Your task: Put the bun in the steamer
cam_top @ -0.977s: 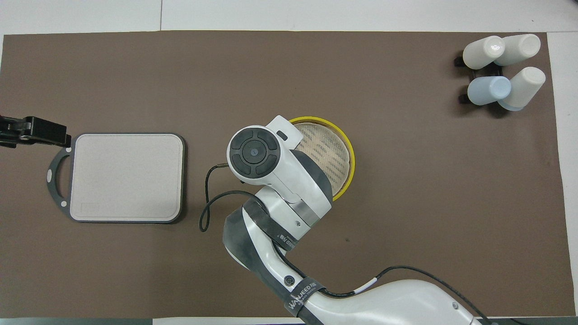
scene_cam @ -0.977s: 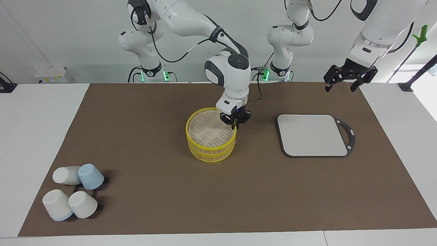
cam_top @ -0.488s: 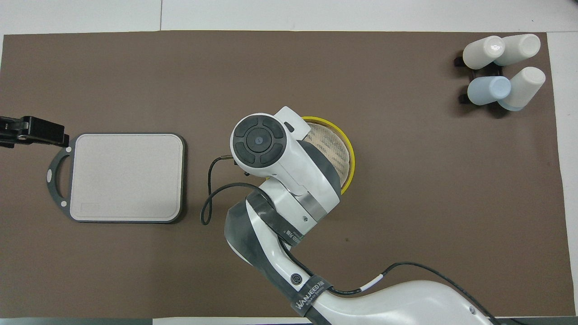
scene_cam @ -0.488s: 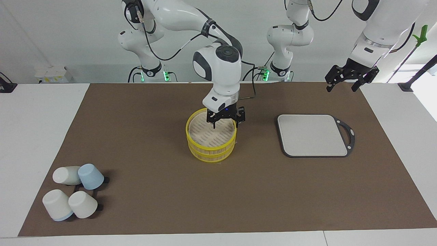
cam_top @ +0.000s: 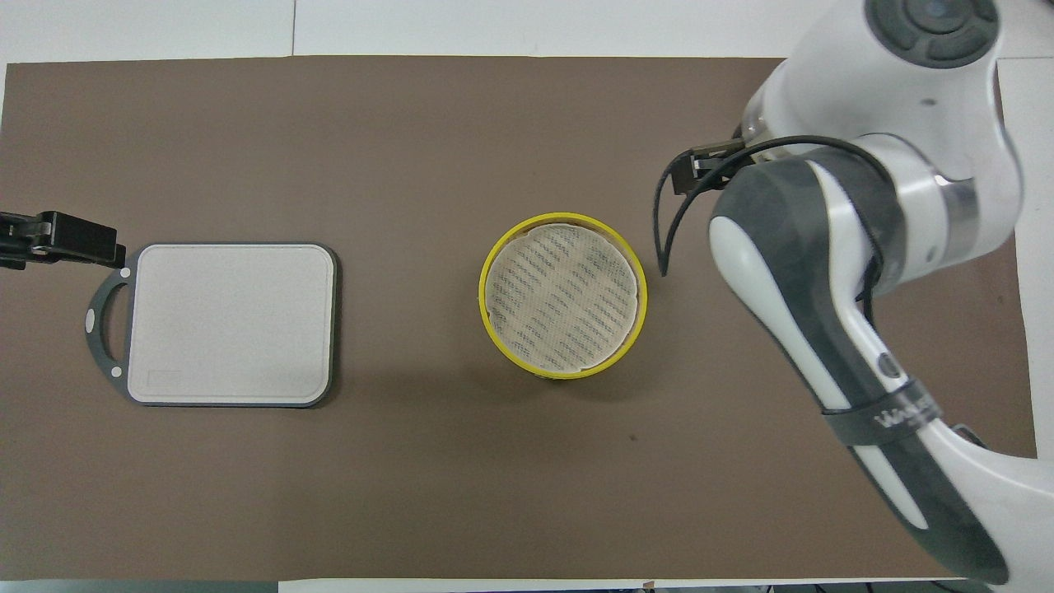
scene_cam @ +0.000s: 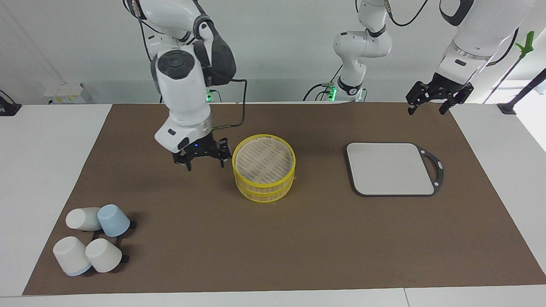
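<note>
The steamer stands mid-mat, two yellow-rimmed tiers with a beige slatted top; it also shows in the overhead view. No bun shows in either view. My right gripper is open and empty, hanging well above the mat beside the steamer, toward the right arm's end of the table. In the overhead view its fingers are partly hidden under the arm. My left gripper is open and empty, waiting over the mat's edge at the left arm's end, and shows at the edge of the overhead view.
A grey square board with a dark handle lies beside the steamer toward the left arm's end. Several upturned white and blue cups sit at the mat's corner farthest from the robots, at the right arm's end.
My right gripper opened over the steamer's rim, then swung away toward the right arm's end of the table. The left arm has not moved.
</note>
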### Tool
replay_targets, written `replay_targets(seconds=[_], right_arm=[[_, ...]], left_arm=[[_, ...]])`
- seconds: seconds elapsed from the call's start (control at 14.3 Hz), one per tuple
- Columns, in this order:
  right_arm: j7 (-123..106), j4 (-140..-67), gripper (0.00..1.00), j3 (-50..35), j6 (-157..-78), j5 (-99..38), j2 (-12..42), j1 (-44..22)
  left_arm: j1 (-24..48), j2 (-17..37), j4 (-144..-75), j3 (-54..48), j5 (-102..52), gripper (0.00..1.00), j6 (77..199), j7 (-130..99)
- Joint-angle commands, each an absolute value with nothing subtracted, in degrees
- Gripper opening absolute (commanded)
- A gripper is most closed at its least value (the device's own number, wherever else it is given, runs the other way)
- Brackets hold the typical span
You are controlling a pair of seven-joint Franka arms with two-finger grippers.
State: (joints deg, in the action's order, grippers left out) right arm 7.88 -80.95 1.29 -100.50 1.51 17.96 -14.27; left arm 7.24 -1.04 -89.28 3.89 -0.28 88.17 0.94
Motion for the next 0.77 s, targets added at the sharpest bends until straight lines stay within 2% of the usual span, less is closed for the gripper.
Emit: replay_targets(seconds=[0.0,0.14,0.49,0.7], right_arm=[[3.69,-83.92,1.0,0.35,-96.08,1.14,13.2,-8.72],[3.08,-86.56,1.0,0.35,-95.28,1.14,10.04,-5.64],[1.85,-99.73,1.0,0.35,-97.99,0.97,-0.51,-2.47],[0.54,-100.38,1.0,0.35,-97.91,0.79,-1.93,-1.41]], left_arm=[[6.59,-1.23,-89.56,3.6,-0.53,1.0,88.95,1.67],[6.59,-1.23,-89.47,3.6,-0.53,1.0,88.68,1.76],[6.59,-1.23,-89.47,3.6,-0.44,1.0,86.75,1.93],[6.5,-1.23,-89.47,3.6,-0.44,1.0,86.57,1.93]])
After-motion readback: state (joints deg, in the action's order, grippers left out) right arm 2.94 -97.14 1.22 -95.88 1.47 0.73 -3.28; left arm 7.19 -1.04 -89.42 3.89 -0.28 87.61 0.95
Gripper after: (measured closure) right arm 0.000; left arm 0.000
